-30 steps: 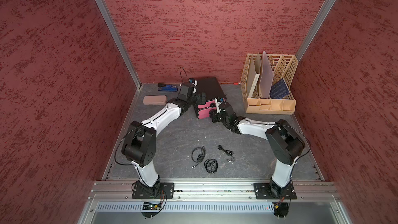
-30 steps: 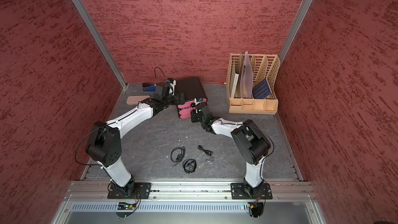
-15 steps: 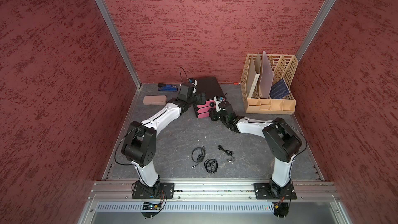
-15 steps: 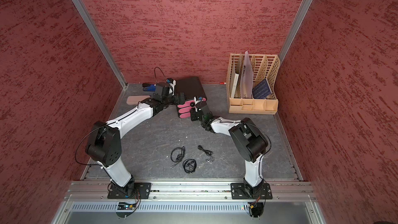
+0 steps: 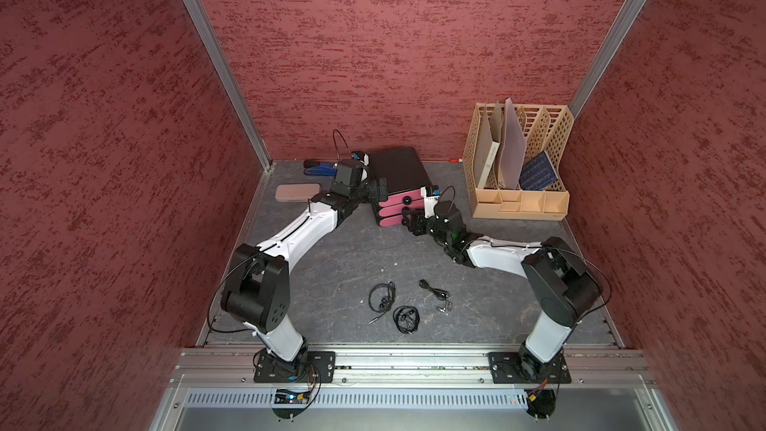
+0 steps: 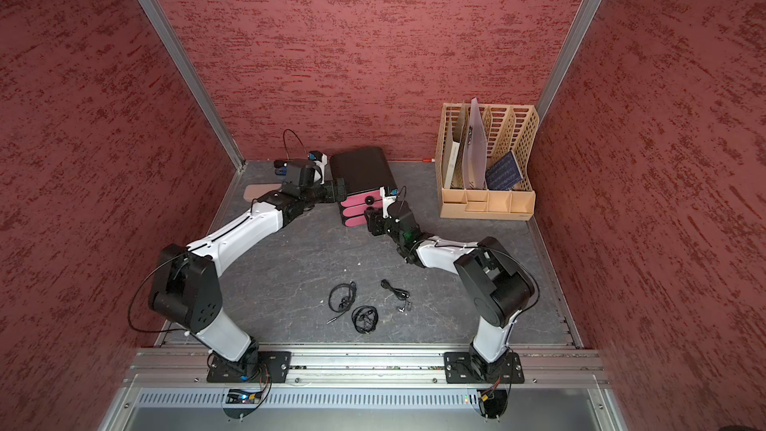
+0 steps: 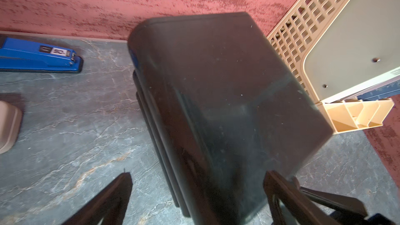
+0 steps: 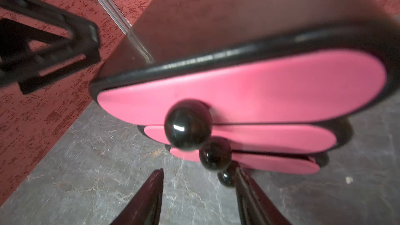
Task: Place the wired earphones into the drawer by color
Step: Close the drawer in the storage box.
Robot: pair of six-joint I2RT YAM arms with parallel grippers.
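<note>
Two white-shelled arms flank the drawer (image 5: 397, 168), a matte black cabinet with rounded corners and three smooth pink oval fronts, at the back of the grey marbled mat (image 5: 331, 267). The left gripper (image 7: 198, 175) is spread wide, straddling a cabinet corner beside its ribbed side, pinching nothing. The right gripper (image 8: 199, 169) stands parted and empty, one finger just beside the lowest glossy round knob (image 8: 226, 178). Three thin black wired earphones (image 5: 406, 319) lie in loose coils near the front rail, well apart from the cabinet.
</note>
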